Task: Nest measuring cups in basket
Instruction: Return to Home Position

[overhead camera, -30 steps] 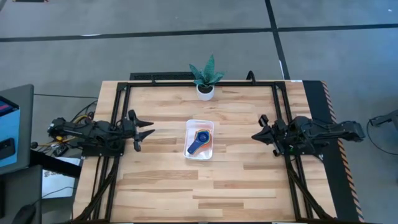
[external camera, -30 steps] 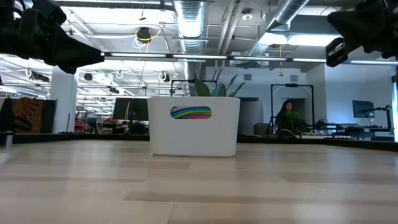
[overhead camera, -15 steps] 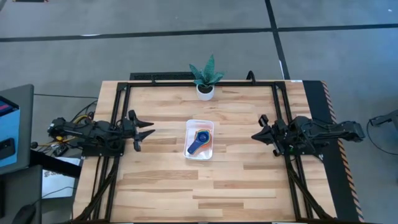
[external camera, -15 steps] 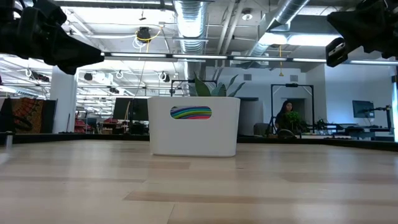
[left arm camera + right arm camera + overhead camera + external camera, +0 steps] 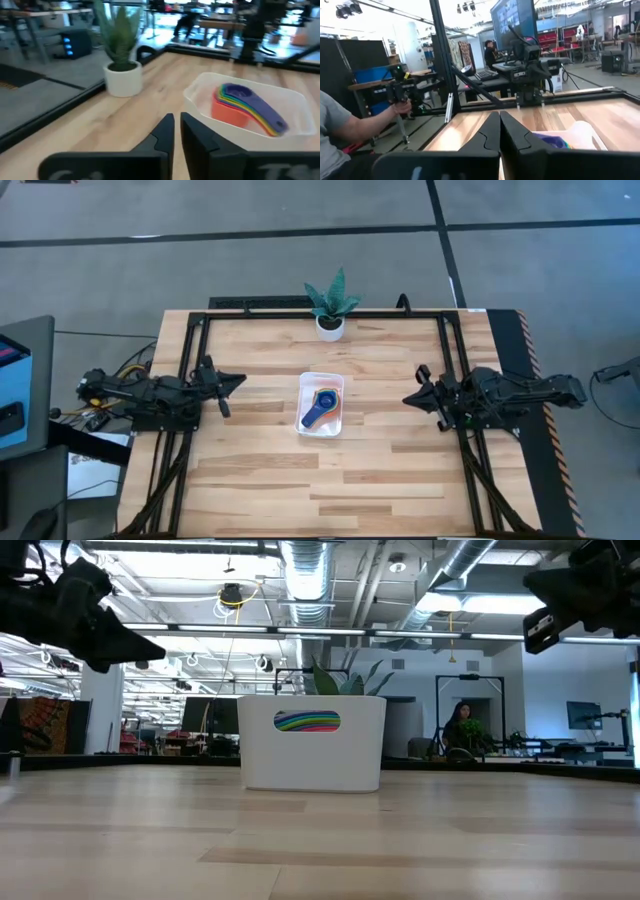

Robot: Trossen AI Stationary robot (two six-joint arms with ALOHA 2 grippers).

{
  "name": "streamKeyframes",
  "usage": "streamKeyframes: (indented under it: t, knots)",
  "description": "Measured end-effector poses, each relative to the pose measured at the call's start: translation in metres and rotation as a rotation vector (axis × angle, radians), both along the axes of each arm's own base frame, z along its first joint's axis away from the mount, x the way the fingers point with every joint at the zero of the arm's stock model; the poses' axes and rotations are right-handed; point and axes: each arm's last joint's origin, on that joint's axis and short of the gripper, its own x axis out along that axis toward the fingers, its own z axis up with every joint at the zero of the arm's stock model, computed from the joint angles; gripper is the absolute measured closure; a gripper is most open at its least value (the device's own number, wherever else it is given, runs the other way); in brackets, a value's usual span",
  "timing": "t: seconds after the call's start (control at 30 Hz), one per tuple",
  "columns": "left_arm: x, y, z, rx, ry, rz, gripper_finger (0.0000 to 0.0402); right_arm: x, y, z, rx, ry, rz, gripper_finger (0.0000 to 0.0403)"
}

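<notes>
The white basket (image 5: pixel 305 416) rests flat on the middle of the table. Inside it the measuring cups (image 5: pixel 244 106) lie nested in one stack, orange outermost and a navy one (image 5: pixel 323 402) on top, with the handles fanned toward the near side. My left gripper (image 5: pixel 238 381) hovers shut to the left of the basket, pointing at it, with nothing between its fingers. To the right of the basket, my right gripper (image 5: pixel 408 397) hovers shut and empty, also pointing at it. In the low view the coloured cups show through an oval hole in the basket's wall.
A potted plant (image 5: pixel 331 304) in a white pot stands at the far edge, behind the basket. Black frame rails (image 5: pixel 190 380) run along the table's left, right and far sides. Beyond the table a person (image 5: pixel 345 130) holds a hand controller.
My left gripper has shut; its fingers stood apart half a second ago and now lie together. It holds nothing. The basket and the cups have not moved.
</notes>
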Motion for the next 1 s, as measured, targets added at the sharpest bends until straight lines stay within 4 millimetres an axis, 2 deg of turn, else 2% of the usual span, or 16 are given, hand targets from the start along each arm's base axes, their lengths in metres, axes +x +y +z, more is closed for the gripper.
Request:
streamKeyframes:
  t: [0.13,0.53,1.0]
  knots:
    - [0.0,0.0,0.0,0.011,0.006,0.01,0.0399,0.0,0.0,-0.002,-0.003,0.015,0.011,0.0391]
    - [0.001,-0.003,0.0,-0.061,-0.021,-0.117,0.04,0.001,0.0,-0.009,-0.006,0.095,0.007,0.0367]
    - [0.001,-0.002,0.0,-0.062,-0.022,-0.093,0.04,0.002,0.0,-0.016,-0.008,0.164,0.007,0.038]
